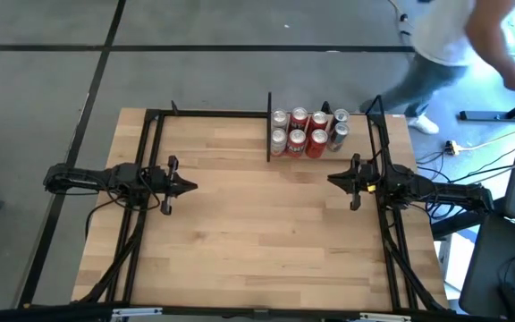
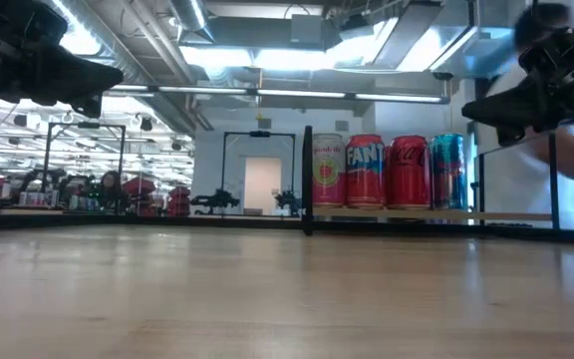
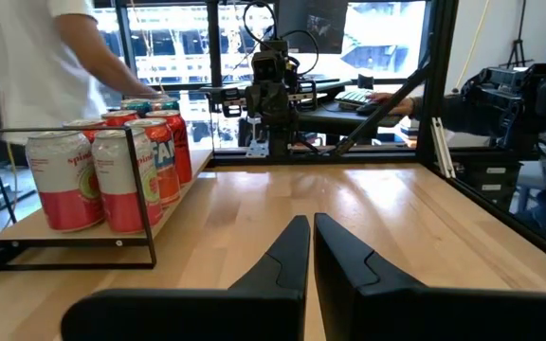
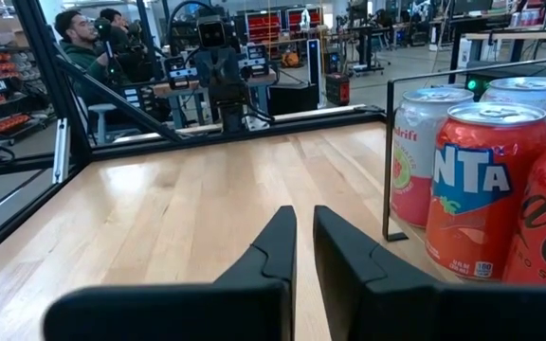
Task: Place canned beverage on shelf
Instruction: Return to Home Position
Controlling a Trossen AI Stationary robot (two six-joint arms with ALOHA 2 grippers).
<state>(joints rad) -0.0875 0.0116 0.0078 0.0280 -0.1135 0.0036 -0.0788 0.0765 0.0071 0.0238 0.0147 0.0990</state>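
Light wood plank counter (image 1: 240, 241) inside a frame of black metal posts. There is grey floor all round, and a person (image 1: 459, 40) is passing beyond the far right corner.

The shelf (image 2: 486, 215) is a shallow bay with a pale wood floor at the counter's far edge, right of centre. A thin black upright divider plate (image 1: 268, 134) closes its inner side. Eight drink cans (image 1: 308, 131) stand in it in two rows of four, all upright with long axes vertical, packed close. In the low view the front row runs from a pink-and-white can (image 2: 328, 172) beside the divider, through a red Fanta can (image 2: 366, 172) and a red Coca-Cola can (image 2: 408, 172), to a blue can (image 2: 447, 172) outermost. No can lies on the open counter.

The left gripper (image 1: 190, 186) is over the counter's left half, well apart from the shelf. Its fingers (image 3: 287, 251) are pressed almost together and hold nothing. The right gripper (image 1: 333, 179) is near the right frame, just in front of the shelf, its fingers (image 4: 273, 242) likewise clenched to a thin slit and empty. Both hang clear of the wood in the low view.

The right arm is much the nearer. The shelf lies toward the far edge from its fingertips, off to the side and not ahead. The fingers point across the counter toward the left arm, roughly parallel to the shelf front.

Stocking looks complete and the retreat is done too.
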